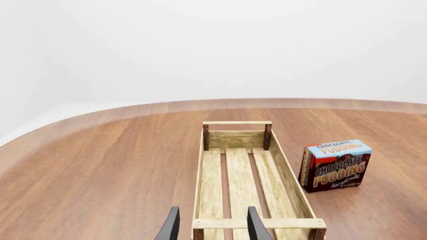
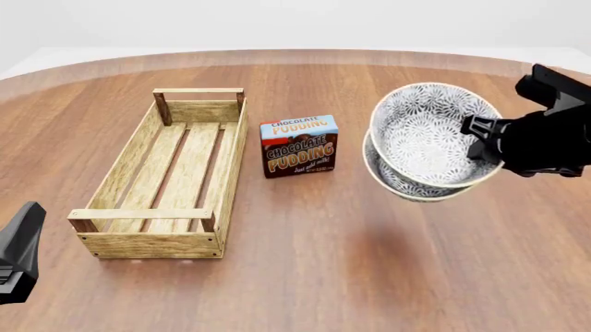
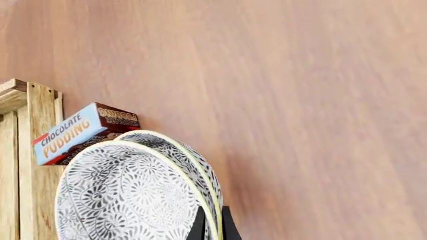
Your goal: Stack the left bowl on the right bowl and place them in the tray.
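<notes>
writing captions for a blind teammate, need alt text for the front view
The right gripper holds two nested patterned bowls, tilted, above a wooden table. To their left stand a chocolate pudding box and an empty light-wood tray; the left gripper sits at the near left edge.

A small chocolate pudding box (image 2: 299, 146), brown and red with a light blue top and "CHOCOLATE PUDDING" lettering, stands upright on the round reddish-brown wooden table (image 2: 351, 263), whose paler curved edge runs along the far side against a plain white backdrop.
</notes>
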Controlling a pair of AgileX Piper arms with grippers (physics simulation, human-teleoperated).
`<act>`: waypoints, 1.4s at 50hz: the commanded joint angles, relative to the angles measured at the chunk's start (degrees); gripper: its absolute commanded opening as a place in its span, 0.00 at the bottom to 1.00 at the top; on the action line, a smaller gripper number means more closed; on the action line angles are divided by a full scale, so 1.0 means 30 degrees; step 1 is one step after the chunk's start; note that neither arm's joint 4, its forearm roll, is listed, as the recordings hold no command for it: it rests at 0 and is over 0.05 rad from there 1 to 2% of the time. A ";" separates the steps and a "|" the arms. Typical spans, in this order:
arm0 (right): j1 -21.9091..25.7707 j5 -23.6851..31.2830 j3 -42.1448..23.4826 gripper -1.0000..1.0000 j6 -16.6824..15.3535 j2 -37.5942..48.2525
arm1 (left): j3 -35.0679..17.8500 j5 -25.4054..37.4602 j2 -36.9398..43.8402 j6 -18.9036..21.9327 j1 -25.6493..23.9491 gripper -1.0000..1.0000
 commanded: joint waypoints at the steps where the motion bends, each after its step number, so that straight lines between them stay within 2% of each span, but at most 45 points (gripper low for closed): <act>1: 0.0152 0.2204 -0.2983 0.00 -0.0756 -0.0410 | 0.0000 -0.0001 -0.0001 -0.0002 0.0001 1.00; 7: 0.0508 0.3275 -0.4582 0.00 -0.1155 -0.0296 | 0.0000 -0.0002 -0.0002 -0.0001 0.0002 1.00; 14: 0.1287 0.4507 -0.7416 0.00 -0.1836 0.0696 | 0.0000 0.0001 0.0001 -0.0002 0.0004 1.00; 26: 0.2415 0.5908 -1.1309 0.00 -0.2550 0.2469 | 0.0000 0.0001 0.0000 -0.0002 0.0002 1.00; 36: 0.3482 0.6572 -1.4192 0.00 -0.2736 0.4245 | 0.0000 0.0001 0.0001 0.0000 0.0001 1.00; 42: 0.4023 0.7245 -1.6865 0.00 -0.2921 0.5991 | 0.0000 0.0000 0.0000 0.0000 0.0000 1.00; 67: 0.4022 0.7250 -1.6875 0.00 -0.2922 0.5996 | 0.0000 0.0000 0.0000 0.0000 0.0000 1.00; 68: 0.3632 0.7880 -1.8203 0.00 -0.4342 0.6851 | 0.0000 -0.0001 -0.0001 -0.0005 0.0000 1.00; 69: 0.4428 0.7728 -1.8339 0.00 -0.3287 0.6819 | 0.0000 0.0004 0.0003 -0.0002 -0.0003 1.00; 70: 0.4387 0.7941 -1.8879 0.00 -0.3567 0.7159 | 0.0000 0.0002 0.0001 0.0002 -0.0002 1.00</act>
